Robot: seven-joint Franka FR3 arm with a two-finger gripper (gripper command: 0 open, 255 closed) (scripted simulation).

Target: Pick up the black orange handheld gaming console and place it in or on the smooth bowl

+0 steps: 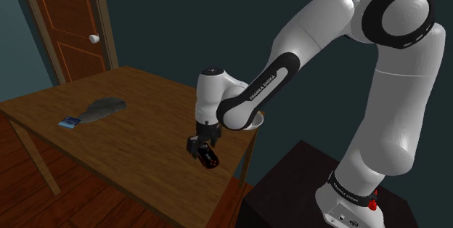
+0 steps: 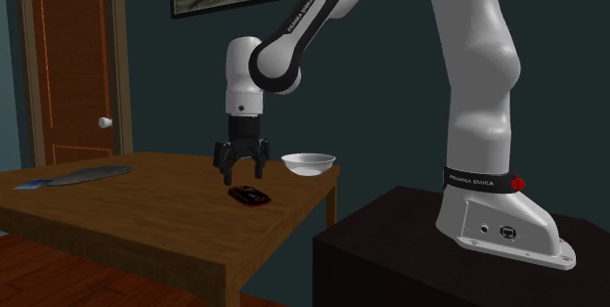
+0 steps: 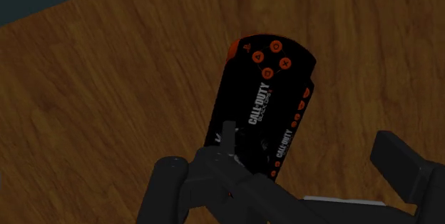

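Gripper (image 2: 242, 176) is released: the black fingers (image 3: 167, 187) stand wide apart with nothing between the pads. It points straight down over the brown wooden table (image 2: 117, 219).

The flat black handheld gaming console with orange buttons and white lettering (image 2: 248, 195) lies flat on the tabletop, directly under the gripper. In the second exterior view the fingertips hang just above it with a small gap, so no contact. In the wrist view its long body runs out from between the fingers, and the orange-button end is the end farthest from the gripper.

The console sits near the table edge that faces the dark box stand (image 2: 411, 246), a little in from that edge.

The smooth white round bowl (image 2: 309, 163) stands upright near a corner on that same edge, beside the console but apart from it. It looks empty.

A flat grey elongated object (image 1: 101, 108) lies toward the opposite end of the table, well apart, with a small blue flat piece (image 1: 69, 123) at its tip.

A brown panelled door (image 2: 73, 61) is behind the table.
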